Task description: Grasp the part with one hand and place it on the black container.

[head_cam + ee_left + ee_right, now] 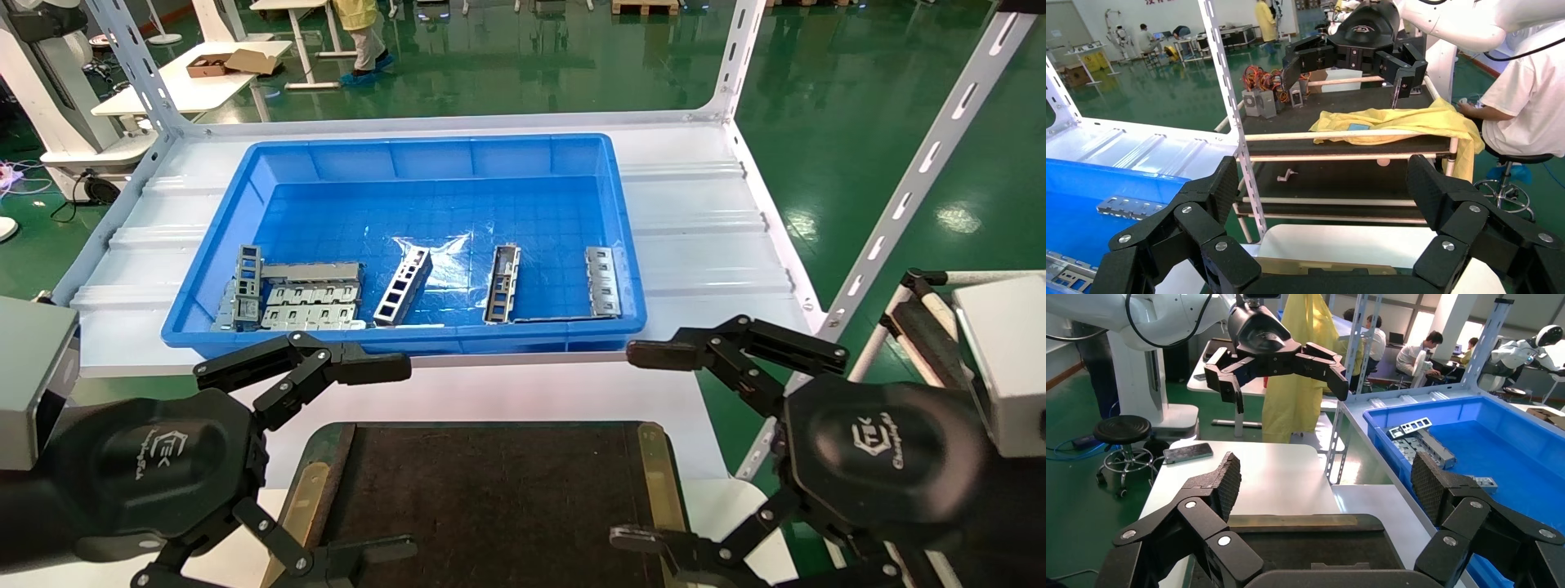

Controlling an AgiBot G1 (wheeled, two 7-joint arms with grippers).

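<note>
The part (502,283), a narrow grey rail, lies in the blue bin (245,175), right of its middle. The black container (490,498) lies in front of the bin, with brass strips on its short sides; it also shows in the right wrist view (1309,539). My left gripper (391,457) is open and empty over the container's left end. My right gripper (641,445) is open and empty over its right end. In the left wrist view my left gripper (1324,184) is open, and in the right wrist view my right gripper (1324,478) is open.
The bin also holds a wider windowed strip (403,286), a flat tabbed strip (603,280) and a pile of parts (294,296). White shelf posts (899,204) stand at the corners. A cart with a yellow cloth (1395,122) is to my right.
</note>
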